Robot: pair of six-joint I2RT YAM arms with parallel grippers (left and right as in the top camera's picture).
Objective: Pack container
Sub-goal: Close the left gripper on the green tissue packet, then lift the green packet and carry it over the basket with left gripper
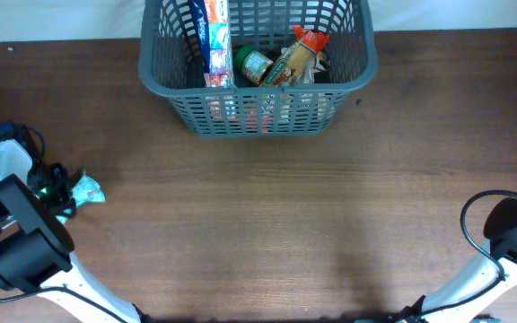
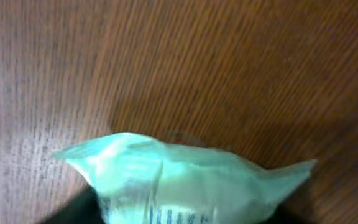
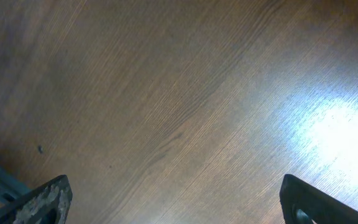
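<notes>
Overhead view: the large dark grey slotted plastic basket [image 1: 258, 112] sits at the far centre of the brown wooden table [image 1: 267, 215], with groceries [image 1: 290, 58] inside. My left gripper [image 1: 64, 192] meets a mint-green crinkled plastic packet [image 1: 88, 190]; I cannot tell if it grips. My right gripper [image 3: 179, 199] stands wide open.

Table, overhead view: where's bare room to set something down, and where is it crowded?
Bare wood spans the brown wooden table between the dark grey slotted plastic basket and the near edge. Crowded: the basket's middle, and the left edge around the mint-green plastic pouch.
</notes>
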